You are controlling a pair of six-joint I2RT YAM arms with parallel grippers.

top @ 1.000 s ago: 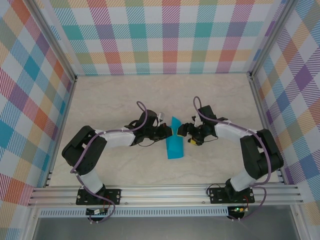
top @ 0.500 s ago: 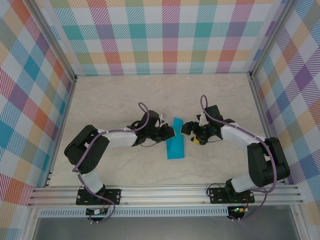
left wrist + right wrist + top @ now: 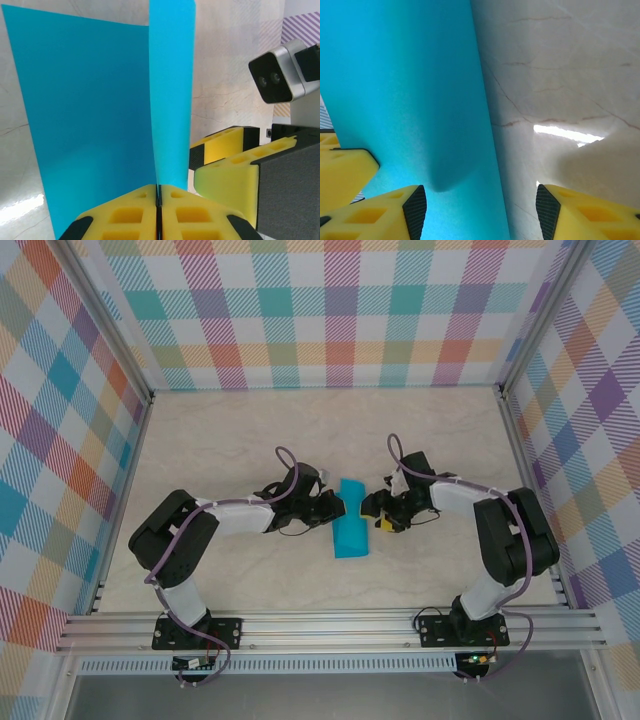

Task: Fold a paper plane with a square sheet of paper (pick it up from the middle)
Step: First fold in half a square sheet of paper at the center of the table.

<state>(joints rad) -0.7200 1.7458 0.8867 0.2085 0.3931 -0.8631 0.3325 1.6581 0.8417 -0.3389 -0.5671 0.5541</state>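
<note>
Teal-blue paper [image 3: 350,530] lies on the pale tabletop [image 3: 250,440], folded into a long strip, right between the tips of the two tools. The left tool [image 3: 158,192] is shut tight on it. One thin part of the paper stands up out of its yellow fingers, and the rest lies flat to one side of that tool. The right tool [image 3: 480,200] is open. Its two yellow fingers stand wide apart, and the long edge of the paper runs up between them, with paper by one finger and bare tabletop by the other.

I think the job right now is for the right tool to take hold of the paper too, so both can make the next fold. To do it well, the left tool should hold firm and not pull. The right tool should slide a little further over the edge, then close slowly so the paper does not crumple or slip. Both should hold close to the crease, so the fold comes out straight.

Some things are hard to see. From above, the tool tips are small and dark, so I cannot tell if the right tool touches the paper yet. The far end of the standing part is cut off in the left tool's close view. I also cannot tell how many layers are folded together.
</note>
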